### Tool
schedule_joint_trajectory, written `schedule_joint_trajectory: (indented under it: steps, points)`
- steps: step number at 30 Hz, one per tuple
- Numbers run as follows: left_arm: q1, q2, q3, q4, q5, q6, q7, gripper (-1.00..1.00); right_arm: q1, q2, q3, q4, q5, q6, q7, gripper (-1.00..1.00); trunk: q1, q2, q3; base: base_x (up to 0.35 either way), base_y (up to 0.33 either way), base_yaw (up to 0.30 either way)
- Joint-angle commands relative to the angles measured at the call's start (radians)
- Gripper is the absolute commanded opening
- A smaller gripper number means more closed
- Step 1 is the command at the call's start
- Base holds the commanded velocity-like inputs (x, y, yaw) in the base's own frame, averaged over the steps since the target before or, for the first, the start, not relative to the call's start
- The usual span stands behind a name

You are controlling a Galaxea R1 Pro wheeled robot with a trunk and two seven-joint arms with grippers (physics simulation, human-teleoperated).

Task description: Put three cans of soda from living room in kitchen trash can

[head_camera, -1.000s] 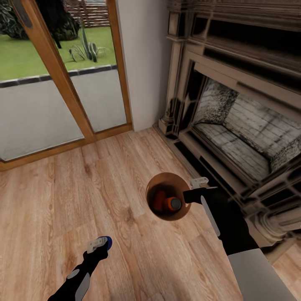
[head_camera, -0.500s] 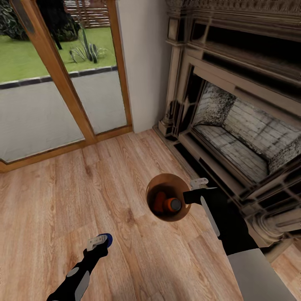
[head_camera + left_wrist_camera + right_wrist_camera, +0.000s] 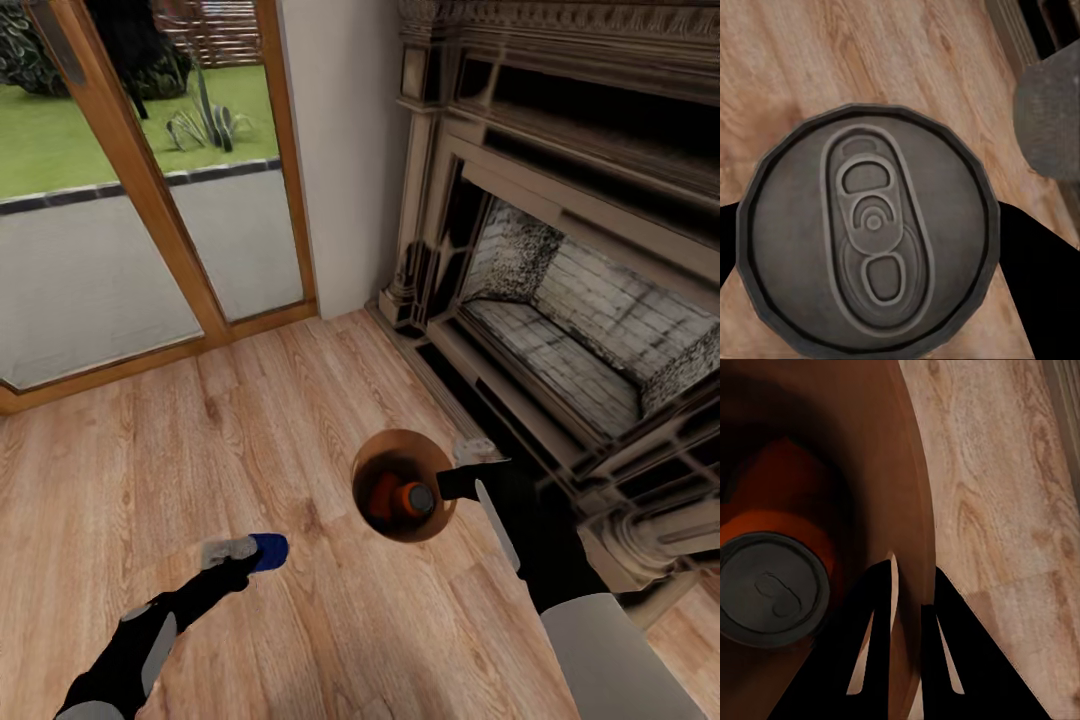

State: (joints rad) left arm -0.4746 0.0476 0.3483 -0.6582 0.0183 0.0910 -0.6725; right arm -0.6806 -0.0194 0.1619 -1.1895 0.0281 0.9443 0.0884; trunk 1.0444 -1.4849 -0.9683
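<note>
Over plank floor | left gripper (image 3: pixel 243 551) grasps blue can (image 3: pixel 268 551) | right gripper (image 3: pixel 462 467) clamps bin rim (image 3: pixel 437 460)

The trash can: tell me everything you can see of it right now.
The trash can is a round, copper-brown bin with a dark inside, held off the wood floor by the right gripper, whose fingers pinch its rim from both sides. Its mouth faces up and slightly tilted. Inside lie two orange soda cans, one showing its grey top.
</note>
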Motion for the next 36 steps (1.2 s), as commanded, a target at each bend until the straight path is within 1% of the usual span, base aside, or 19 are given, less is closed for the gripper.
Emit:
schedule_joint_trajectory:
  steps: [1, 2, 3, 4, 5, 7, 9, 12, 13, 15, 16, 19, 23, 25, 26, 27, 28, 33, 36]
  points:
    - [0.001, 0.007, 0.001, -0.020, -0.004, 0.034, -0.036, -1.00, -0.001, 0.000, -0.001, 0.003, -0.021, -0.005, 0.013, -1.00, 0.000, 0.000, 0.000, 0.000, 0.000, 0.000]
    - [0.001, 0.013, 0.002, -0.039, -0.003, 0.061, -0.063, -1.00, -0.001, 0.001, -0.001, 0.011, -0.021, -0.008, 0.013, -1.00, 0.000, 0.000, 0.000, 0.000, 0.000, 0.000]
    - [0.001, 0.025, 0.004, -0.075, -0.003, 0.107, -0.115, -1.00, -0.001, 0.001, 0.000, 0.027, -0.021, -0.015, 0.013, -1.00, 0.000, 0.000, 0.000, 0.000, 0.000, 0.000]
    - [0.001, 0.030, 0.005, -0.092, -0.003, 0.127, -0.139, -1.00, -0.001, 0.002, 0.001, 0.036, -0.021, -0.019, 0.013, -1.00, 0.000, 0.000, 0.000, 0.000, 0.000, 0.000]
    - [0.001, 0.043, 0.008, -0.135, -0.002, 0.182, -0.209, -1.00, -0.001, 0.003, 0.001, 0.062, -0.021, -0.038, 0.013, -1.00, 0.000, 0.000, 0.000, 0.000, 0.000, 0.000]
    - [0.001, 0.048, 0.010, -0.159, -0.003, 0.219, -0.252, -1.00, -0.001, 0.003, 0.002, 0.076, -0.021, -0.054, 0.013, -1.00, 0.000, 0.000, 0.000, 0.000, 0.000, 0.000]
    - [0.001, 0.053, 0.011, -0.204, -0.002, 0.295, -0.331, -1.00, -0.001, 0.004, 0.002, 0.095, -0.020, -0.073, 0.013, -1.00, 0.000, 0.000, 0.000, 0.000, 0.000, 0.000]
    - [0.001, 0.055, 0.012, -0.252, -0.003, 0.361, -0.407, -1.00, -0.001, 0.004, 0.002, 0.104, -0.020, -0.081, 0.013, -1.00, 0.000, 0.000, 0.000, 0.000, 0.000, 0.000]
    - [0.001, 0.056, 0.012, -0.284, -0.003, 0.407, -0.456, -1.00, -0.001, 0.004, 0.002, 0.107, -0.020, -0.084, 0.013, -1.00, 0.000, 0.000, 0.000, 0.000, 0.000, 0.000]
    - [0.001, 0.056, 0.012, -0.302, -0.003, 0.436, -0.482, -1.00, -0.001, 0.004, 0.002, 0.110, -0.020, -0.085, 0.013, -1.00, 0.000, 0.000, 0.000, 0.000, 0.000, 0.000]
    - [0.001, 0.056, 0.012, -0.317, -0.002, 0.457, -0.506, -1.00, -0.001, 0.005, 0.002, 0.111, -0.020, -0.086, 0.013, -1.00, 0.000, 0.000, 0.000, 0.000, 0.000, 0.000]
    - [0.001, 0.057, 0.011, -0.336, -0.001, 0.484, -0.564, -1.00, -0.001, 0.006, 0.002, 0.115, -0.020, -0.087, 0.013, -1.00, 0.000, 0.000, 0.000, 0.000, 0.000, 0.000]
    - [0.001, 0.057, 0.009, -0.343, 0.000, 0.496, -0.599, -1.00, -0.001, 0.014, 0.010, 0.138, -0.020, -0.090, 0.013, -1.00, 0.000, 0.000, 0.000, 0.000, 0.000, 0.000]
    - [0.001, 0.057, 0.009, -0.349, 0.005, 0.515, -0.608, -1.00, -0.001, 0.016, 0.024, 0.165, -0.019, -0.111, 0.012, -1.00, 0.000, 0.000, 0.000, 0.000, 0.000, 0.000]
    - [0.001, 0.057, 0.009, -0.364, 0.018, 0.535, -0.612, -1.00, -0.001, 0.017, 0.031, 0.184, -0.019, -0.137, 0.011, -1.00, 0.000, 0.000, 0.000, 0.000, 0.000, 0.000]
    - [0.001, 0.057, 0.009, -0.394, 0.044, 0.564, -0.615, -1.00, -0.002, 0.019, 0.037, 0.215, -0.019, -0.171, 0.011, -1.00, 0.000, 0.000, 0.000, 0.000, 0.000, 0.000]
    - [0.001, 0.057, 0.009, -0.403, 0.052, 0.573, -0.616, -1.00, -0.002, 0.019, 0.038, 0.225, -0.019, -0.179, 0.010, -1.00, 0.000, 0.000, 0.000, 0.000, 0.000, 0.000]
    - [0.001, 0.057, 0.010, -0.438, 0.077, 0.608, -0.618, -1.00, -0.006, 0.020, 0.043, 0.272, -0.019, -0.203, 0.010, -1.00, 0.000, 0.000, 0.000, 0.000, 0.000, 0.000]
    - [0.001, 0.058, 0.011, -0.453, 0.083, 0.618, -0.620, -1.00, -0.013, 0.029, 0.044, 0.326, -0.019, -0.230, 0.009, -1.00, 0.000, 0.000, 0.000, 0.000, 0.000, 0.000]
